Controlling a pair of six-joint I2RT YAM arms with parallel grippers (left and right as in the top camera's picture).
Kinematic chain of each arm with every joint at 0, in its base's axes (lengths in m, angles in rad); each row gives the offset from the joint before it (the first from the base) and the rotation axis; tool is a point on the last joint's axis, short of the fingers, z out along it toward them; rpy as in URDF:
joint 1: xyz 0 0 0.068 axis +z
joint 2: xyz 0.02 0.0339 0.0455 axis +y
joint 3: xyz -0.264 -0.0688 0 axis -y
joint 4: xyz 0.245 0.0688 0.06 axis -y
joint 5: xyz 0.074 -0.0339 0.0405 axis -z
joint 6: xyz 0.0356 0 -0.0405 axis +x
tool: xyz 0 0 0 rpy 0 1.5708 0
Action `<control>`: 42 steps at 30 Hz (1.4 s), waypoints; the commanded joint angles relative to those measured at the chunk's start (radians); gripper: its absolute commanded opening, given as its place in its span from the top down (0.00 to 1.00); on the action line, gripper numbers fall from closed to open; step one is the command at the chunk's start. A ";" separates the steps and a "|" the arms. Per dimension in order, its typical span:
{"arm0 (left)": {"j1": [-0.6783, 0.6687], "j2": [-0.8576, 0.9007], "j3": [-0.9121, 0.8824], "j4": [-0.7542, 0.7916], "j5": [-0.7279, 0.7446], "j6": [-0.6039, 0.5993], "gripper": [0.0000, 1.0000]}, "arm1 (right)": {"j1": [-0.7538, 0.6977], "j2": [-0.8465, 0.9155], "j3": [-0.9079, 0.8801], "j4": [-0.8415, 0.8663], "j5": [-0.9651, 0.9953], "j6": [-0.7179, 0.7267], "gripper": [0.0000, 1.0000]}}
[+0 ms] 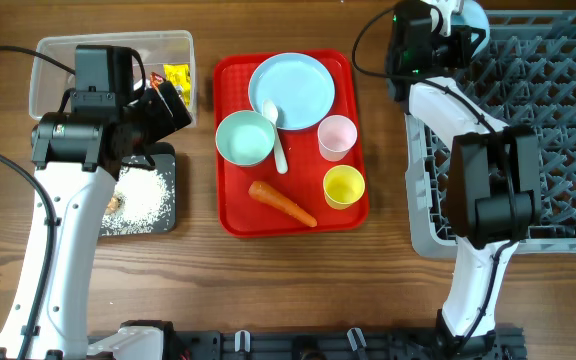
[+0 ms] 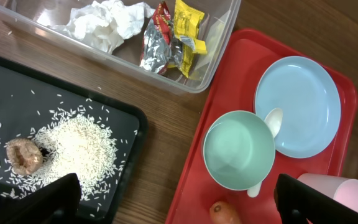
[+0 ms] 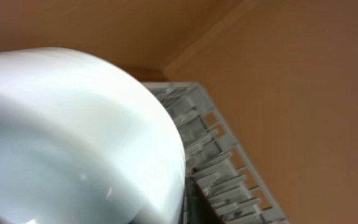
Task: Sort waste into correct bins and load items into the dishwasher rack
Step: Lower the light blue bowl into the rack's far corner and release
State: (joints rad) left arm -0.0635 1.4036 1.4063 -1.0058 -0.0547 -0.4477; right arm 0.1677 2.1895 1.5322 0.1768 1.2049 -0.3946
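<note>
My left gripper (image 1: pixel 165 100) (image 2: pixel 179 208) is open and empty, above the gap between the black tray (image 2: pixel 17 81) and the red tray. The black tray holds rice (image 2: pixel 79 146) and a food scrap (image 2: pixel 22 155). The clear tub (image 2: pixel 185 84) holds tissue (image 2: pixel 107 22) and wrappers (image 2: pixel 166 37). On the red tray lie a carrot (image 1: pixel 281 202), plate (image 1: pixel 292 90), teal bowl (image 1: pixel 245 138), spoon (image 1: pixel 274 130), pink cup (image 1: pixel 337 136) and yellow cup (image 1: pixel 344 186). My right gripper (image 1: pixel 458 30) is shut on a pale blue bowl (image 3: pixel 73 137) over the rack's (image 1: pixel 558 130) far left corner.
The flat red tray (image 1: pixel 230 215) sits mid-table between the bins and the grey rack. My right arm (image 1: pixel 488 190) stretches along the rack's left side. The rack's lattice also shows in the right wrist view (image 3: pixel 222 155).
</note>
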 commanded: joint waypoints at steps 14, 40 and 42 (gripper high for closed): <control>0.005 0.005 0.000 0.002 -0.003 -0.005 0.00 | 0.065 0.038 0.012 -0.084 -0.095 0.088 0.33; 0.005 0.005 0.000 0.002 -0.003 -0.006 0.00 | 0.221 -0.037 0.013 0.302 0.071 -0.172 0.00; 0.005 0.005 0.000 0.002 -0.003 -0.005 0.00 | 0.276 -0.059 0.013 0.224 0.050 -0.120 0.00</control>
State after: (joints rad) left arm -0.0635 1.4044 1.4063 -1.0061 -0.0547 -0.4477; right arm 0.3637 2.1860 1.5387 0.4606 1.2587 -0.5938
